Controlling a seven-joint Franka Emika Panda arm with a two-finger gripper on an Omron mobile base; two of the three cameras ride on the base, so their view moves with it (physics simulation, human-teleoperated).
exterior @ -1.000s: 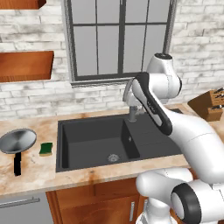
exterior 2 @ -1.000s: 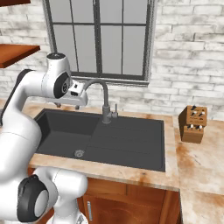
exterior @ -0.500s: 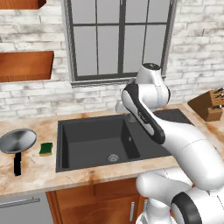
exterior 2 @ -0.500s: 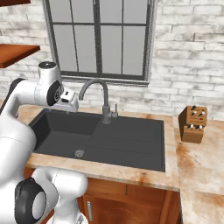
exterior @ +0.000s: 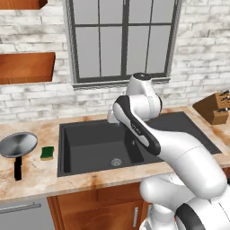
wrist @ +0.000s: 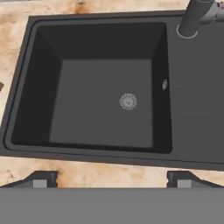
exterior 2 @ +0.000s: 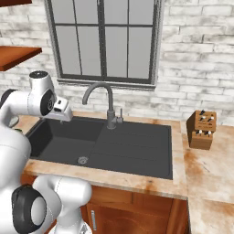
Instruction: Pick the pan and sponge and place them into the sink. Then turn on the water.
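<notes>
The pan [exterior: 18, 144], shiny grey with a black handle pointing toward the front edge, lies on the counter far left of the sink [exterior: 92, 137]. The green-topped sponge [exterior: 46, 152] rests between the pan and the sink's left rim. My gripper [exterior 2: 62, 118] hangs over the back of the deep basin, well right of both objects. In the hand view my gripper [wrist: 112, 177] is open, its fingertips [wrist: 43, 179] wide apart with nothing between them, looking straight down at the sink [wrist: 96, 18] and its round metal drain [wrist: 128, 101].
A curved dark faucet [exterior 2: 103, 98] stands behind the sink, between basin and draining board [exterior 2: 137, 146]; its base shows as the faucet [wrist: 197, 17] in the hand view. A knife block [exterior 2: 201, 130] sits on the counter at right. Wooden shelves [exterior: 27, 67] hang on the left wall.
The arm has swung left, carrying the hand from beside the faucet to over the basin. The gripper has stayed open. Pan and sponge have not moved.
</notes>
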